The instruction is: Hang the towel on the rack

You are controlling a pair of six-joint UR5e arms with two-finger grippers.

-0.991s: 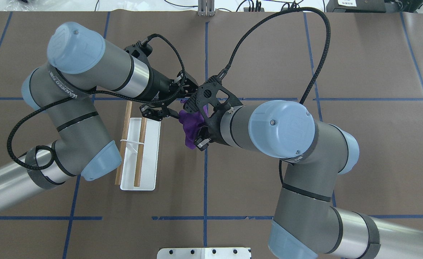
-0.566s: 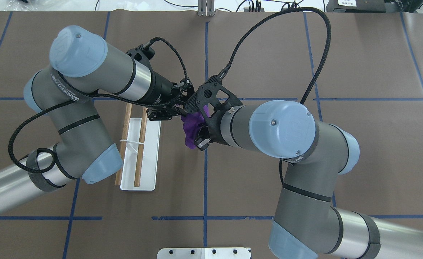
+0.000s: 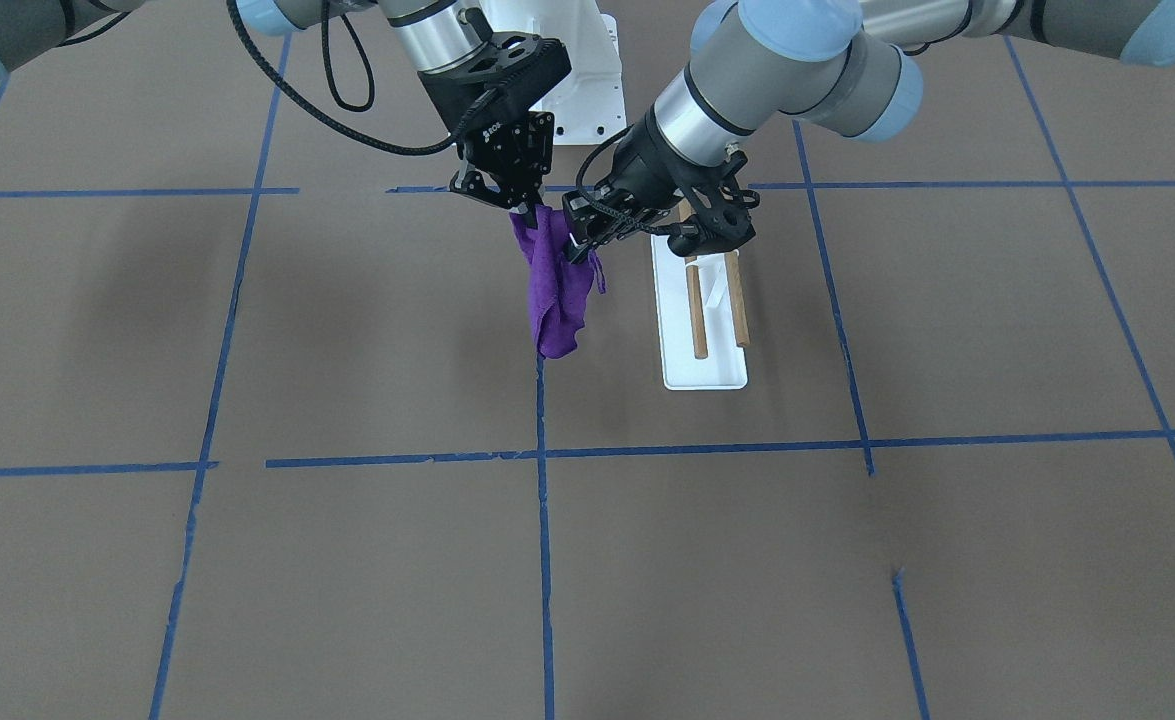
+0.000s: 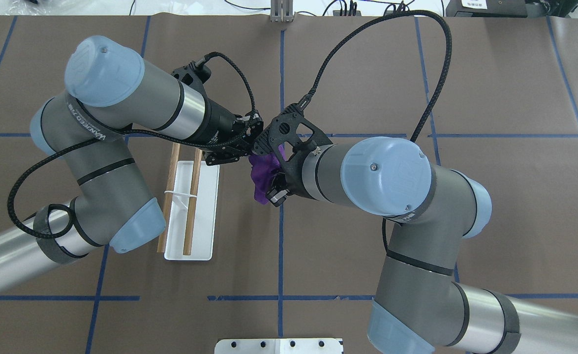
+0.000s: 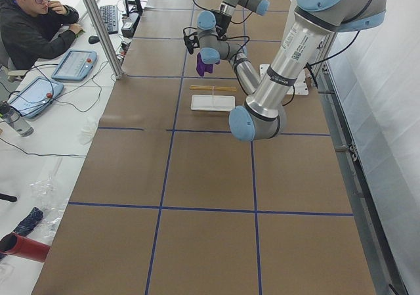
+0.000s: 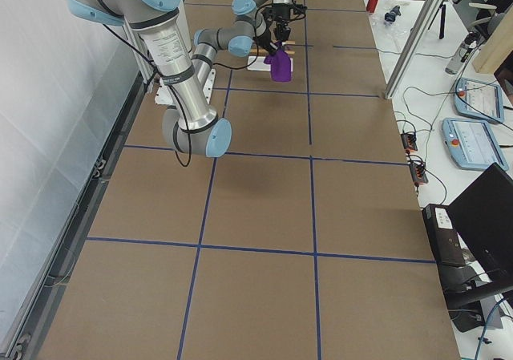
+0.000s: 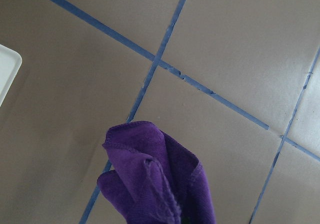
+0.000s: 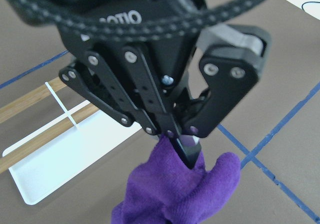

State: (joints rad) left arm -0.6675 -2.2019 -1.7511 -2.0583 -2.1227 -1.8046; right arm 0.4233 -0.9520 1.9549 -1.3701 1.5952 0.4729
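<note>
Brown table (image 8: 295,54); left gripper (image 8: 186,149), lettered "OTIQ", pinches towel (image 8: 180,194).

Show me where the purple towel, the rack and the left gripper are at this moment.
purple towel (image 3: 552,290): exterior front-facing view, on the middle of the hanging fold.
rack (image 3: 696,318): exterior front-facing view, on one of its two wooden dowels.
left gripper (image 8: 186,143): right wrist view, between the fingertips, which are pinched on the towel's upper edge.

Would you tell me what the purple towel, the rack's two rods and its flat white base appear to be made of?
The purple towel: soft cloth, likely microfibre; matte, fuzzy, hanging in limp folds with a stitched hem. The two light-brown rods: probably bare wood; pale tan, dull. The flat white base: looks like smooth plastic, possibly painted metal; even colour, rounded corners.
</note>
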